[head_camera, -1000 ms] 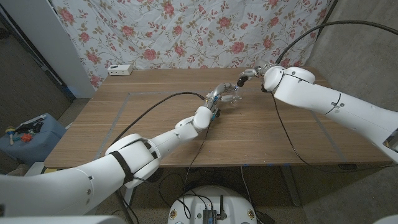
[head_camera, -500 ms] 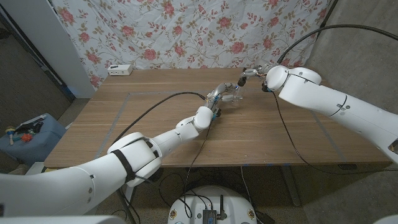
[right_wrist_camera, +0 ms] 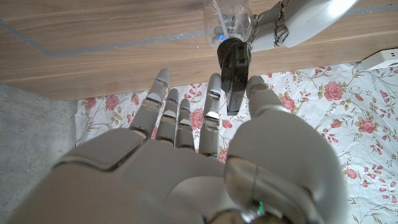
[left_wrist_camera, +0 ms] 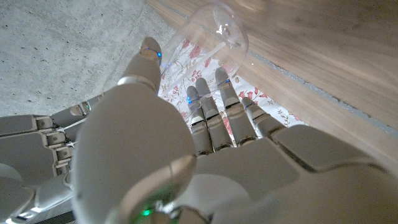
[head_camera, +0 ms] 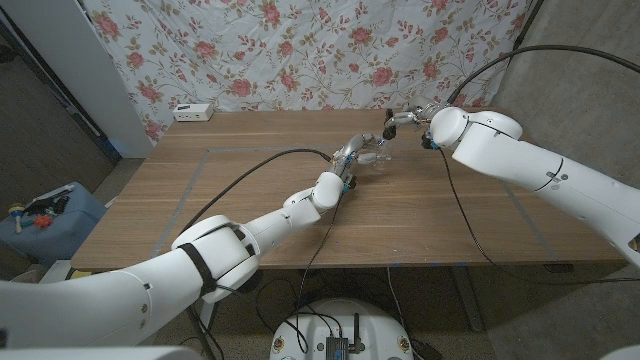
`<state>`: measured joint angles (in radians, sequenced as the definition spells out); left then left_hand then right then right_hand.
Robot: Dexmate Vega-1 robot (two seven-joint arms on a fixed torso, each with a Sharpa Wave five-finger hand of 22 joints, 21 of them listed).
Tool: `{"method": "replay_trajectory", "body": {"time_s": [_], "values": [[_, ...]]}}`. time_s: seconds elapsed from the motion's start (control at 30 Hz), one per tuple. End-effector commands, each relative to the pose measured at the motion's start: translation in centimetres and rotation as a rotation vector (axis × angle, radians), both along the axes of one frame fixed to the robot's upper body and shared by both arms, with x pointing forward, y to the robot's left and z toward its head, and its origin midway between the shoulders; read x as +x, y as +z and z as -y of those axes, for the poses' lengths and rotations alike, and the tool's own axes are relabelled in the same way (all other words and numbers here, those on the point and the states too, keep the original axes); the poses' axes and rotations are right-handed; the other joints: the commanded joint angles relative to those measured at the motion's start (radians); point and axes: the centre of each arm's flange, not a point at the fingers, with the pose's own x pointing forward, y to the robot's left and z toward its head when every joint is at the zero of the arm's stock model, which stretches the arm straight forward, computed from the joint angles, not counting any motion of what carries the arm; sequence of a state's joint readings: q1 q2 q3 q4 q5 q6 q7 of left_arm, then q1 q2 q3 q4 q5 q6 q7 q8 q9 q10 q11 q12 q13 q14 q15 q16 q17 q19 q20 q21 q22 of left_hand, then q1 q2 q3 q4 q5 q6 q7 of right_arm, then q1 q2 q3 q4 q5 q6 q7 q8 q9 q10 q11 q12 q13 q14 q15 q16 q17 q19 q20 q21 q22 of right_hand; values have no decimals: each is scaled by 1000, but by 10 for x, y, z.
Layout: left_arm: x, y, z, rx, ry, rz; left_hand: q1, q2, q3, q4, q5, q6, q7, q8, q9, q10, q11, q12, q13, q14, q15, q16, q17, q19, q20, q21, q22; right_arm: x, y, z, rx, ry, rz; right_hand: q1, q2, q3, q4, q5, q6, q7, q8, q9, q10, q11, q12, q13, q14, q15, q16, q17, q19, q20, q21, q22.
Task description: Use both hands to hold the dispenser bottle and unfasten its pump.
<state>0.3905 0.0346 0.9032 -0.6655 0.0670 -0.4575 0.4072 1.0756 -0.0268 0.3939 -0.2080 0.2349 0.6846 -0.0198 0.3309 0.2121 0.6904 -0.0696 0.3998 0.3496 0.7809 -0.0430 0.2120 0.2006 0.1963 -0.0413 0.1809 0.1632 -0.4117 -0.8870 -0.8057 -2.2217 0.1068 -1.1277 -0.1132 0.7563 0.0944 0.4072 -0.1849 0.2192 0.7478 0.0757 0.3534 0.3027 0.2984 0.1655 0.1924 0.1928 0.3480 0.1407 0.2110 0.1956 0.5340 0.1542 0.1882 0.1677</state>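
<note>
Clear bottle (head_camera: 368, 156) at twelve o'clock of the table (head_camera: 250, 215), gripped by left hand (head_camera: 347, 154). Black pump (right_wrist_camera: 233, 71) on top, pinched between thumb and finger of right hand (head_camera: 398, 121).

bottle (head_camera: 368, 155) above table (head_camera: 250, 215); pump (right_wrist_camera: 233, 65) between fingers (right_wrist_camera: 211, 106)

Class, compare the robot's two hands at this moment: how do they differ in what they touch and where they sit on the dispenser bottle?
The left hand grips the clear bottle by its body; the right hand has its fingers at the black pump. The left hand reaches from the near side, the right hand from the far right. Both meet at the same bottle above the table.
</note>
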Motion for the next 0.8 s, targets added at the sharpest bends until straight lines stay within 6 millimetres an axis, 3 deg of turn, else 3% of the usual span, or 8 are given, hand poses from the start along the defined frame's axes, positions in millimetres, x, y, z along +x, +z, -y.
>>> {"method": "replay_trajectory", "body": {"time_s": [0.03, 0.8], "values": [[-1, -3, 1, -6, 0, -3, -105, 133, 63, 56, 3, 175, -33, 2, 2, 145, -103, 6, 176, 55, -117, 7, 3, 6, -67, 1, 0, -3, -1, 1, 1, 4, 9, 14, 1, 8, 2, 0, -2, -7, -7, 0, 5, -13, 2, 5, 6, -7, 0, 2, 6, -8, 3, 2], [0, -2, 2, -12, 1, -5, -110, 133, 63, 55, 2, 178, -36, 2, 2, 146, -103, 3, 179, 57, -119, 7, 4, 6, -67, 1, 0, -2, -2, 5, 10, 7, 18, 57, 4, 20, 3, -8, -9, -51, -19, -12, 9, -31, 4, 5, 15, -31, 6, 5, 20, -26, 8, 3]]}}
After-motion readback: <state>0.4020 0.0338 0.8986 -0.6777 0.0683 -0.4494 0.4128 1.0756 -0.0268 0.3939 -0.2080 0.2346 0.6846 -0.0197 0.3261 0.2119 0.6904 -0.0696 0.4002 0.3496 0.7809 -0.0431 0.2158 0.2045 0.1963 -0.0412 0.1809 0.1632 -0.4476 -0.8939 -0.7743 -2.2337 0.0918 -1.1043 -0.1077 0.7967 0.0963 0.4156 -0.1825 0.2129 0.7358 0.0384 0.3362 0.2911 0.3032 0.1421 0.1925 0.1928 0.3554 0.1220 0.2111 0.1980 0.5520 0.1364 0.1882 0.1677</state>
